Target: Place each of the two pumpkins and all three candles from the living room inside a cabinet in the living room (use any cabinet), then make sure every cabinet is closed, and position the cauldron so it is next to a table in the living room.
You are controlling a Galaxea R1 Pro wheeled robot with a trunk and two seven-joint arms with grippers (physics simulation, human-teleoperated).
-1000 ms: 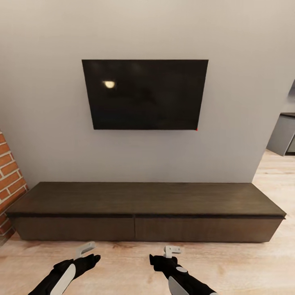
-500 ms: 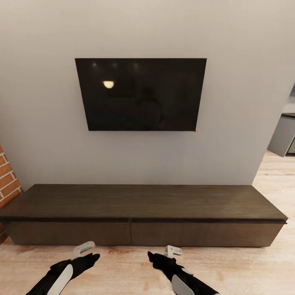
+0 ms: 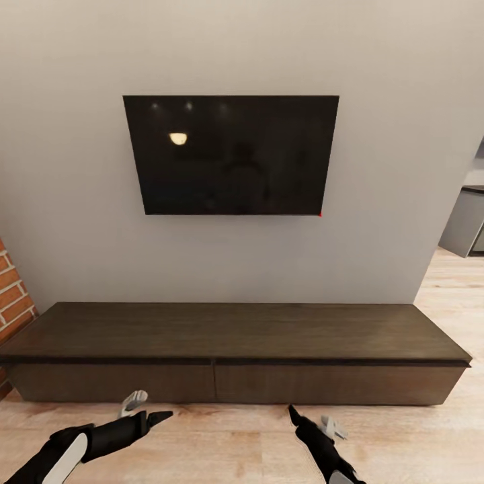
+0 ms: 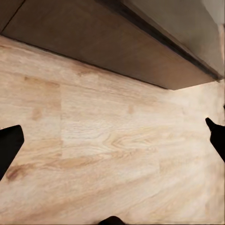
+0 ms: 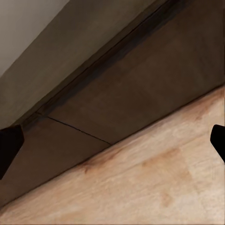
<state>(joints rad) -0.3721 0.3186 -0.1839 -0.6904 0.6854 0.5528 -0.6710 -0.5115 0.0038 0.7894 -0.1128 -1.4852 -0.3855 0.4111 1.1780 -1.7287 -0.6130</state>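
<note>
Both arms low, reaching toward cabinet (image 3: 235,336) | left pincer (image 3: 158,418) spread, empty | right pincer (image 3: 296,415) spread, empty

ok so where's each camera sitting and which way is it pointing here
Head view: on the robot's head, facing the wall, with the TV above the cabinet; the left gripper and right gripper reach in from below.
Left wrist view: by the left gripper, aimed down at the wood floor and the cabinet's front; dark fingertips at the edges.
Right wrist view: by the right gripper, aimed at the cabinet's front panel seam; dark fingertips show.
All three views share the cabinet and floor.
</note>
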